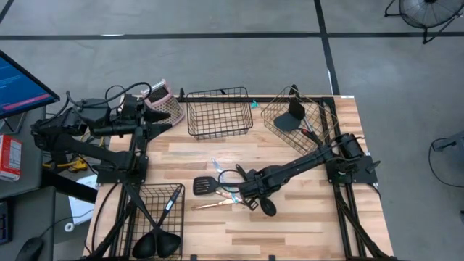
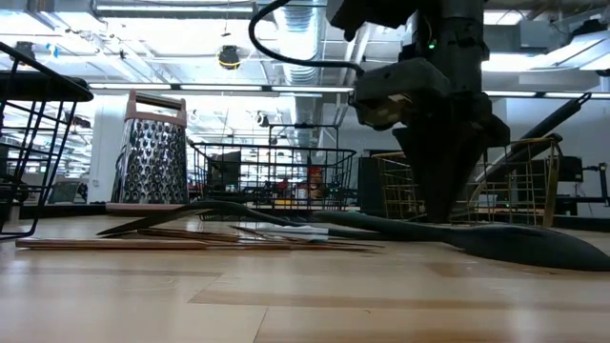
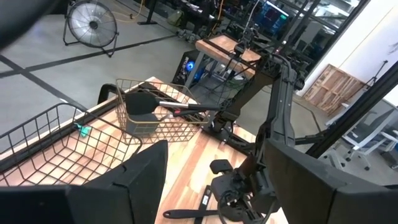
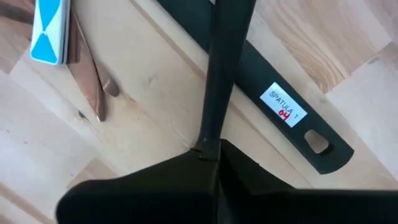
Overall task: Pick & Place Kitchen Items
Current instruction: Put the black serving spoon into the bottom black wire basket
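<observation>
Down at the middle of the pale wooden counter (image 1: 290, 232), the right pincer (image 1: 250, 190) is closed next to the slim black handle of a utensil (image 4: 217, 81), its two dark fingers pressed together. Directly beneath lies a flat black spatula handle with a white label and a hanging hole (image 4: 283, 134), resting on the boards. Just beside the pincer are a black slotted turner (image 1: 202, 186), a thin copper-coloured piece (image 1: 210, 206), a silver-teal piece (image 1: 217, 168) and a black spoon bowl (image 1: 268, 209). Behind it stand a black wire basket (image 1: 219, 112) and a copper wire basket (image 1: 297, 116) holding a black spatula (image 1: 290, 119). The left pincer (image 1: 156, 119) waits well apart at the counter's far corner, fingers spread wide, next to a steel box grater (image 2: 152, 157).
</observation>
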`<state>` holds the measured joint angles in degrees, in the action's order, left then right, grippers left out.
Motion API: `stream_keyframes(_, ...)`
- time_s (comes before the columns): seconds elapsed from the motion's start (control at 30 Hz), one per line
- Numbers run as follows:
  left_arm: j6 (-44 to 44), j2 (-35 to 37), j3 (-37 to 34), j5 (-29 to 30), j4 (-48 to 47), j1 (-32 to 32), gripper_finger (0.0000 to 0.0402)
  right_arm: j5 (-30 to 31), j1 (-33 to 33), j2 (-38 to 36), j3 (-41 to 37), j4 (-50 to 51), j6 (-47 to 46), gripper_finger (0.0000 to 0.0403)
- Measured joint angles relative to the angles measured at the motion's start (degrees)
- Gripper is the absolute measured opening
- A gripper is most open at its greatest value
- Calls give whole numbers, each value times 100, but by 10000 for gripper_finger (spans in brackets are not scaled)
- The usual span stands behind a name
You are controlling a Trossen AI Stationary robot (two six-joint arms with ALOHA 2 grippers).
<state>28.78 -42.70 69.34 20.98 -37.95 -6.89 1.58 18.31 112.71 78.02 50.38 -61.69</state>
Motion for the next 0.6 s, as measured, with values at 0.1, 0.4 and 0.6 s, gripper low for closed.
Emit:
stream_keyframes(0.1,0,-84,2,2,-2,2,250,1,41,-10,0,12,16,2)
stream_keyframes(0.4,-1279,-1323,4,-724,144,1,250,465,787,-1439,13,896,-505,1)
stream_keyframes(0.6,-2399,-2507,4,-1326,813,2,250,1351,1580,-2313,17,924,-824,1)
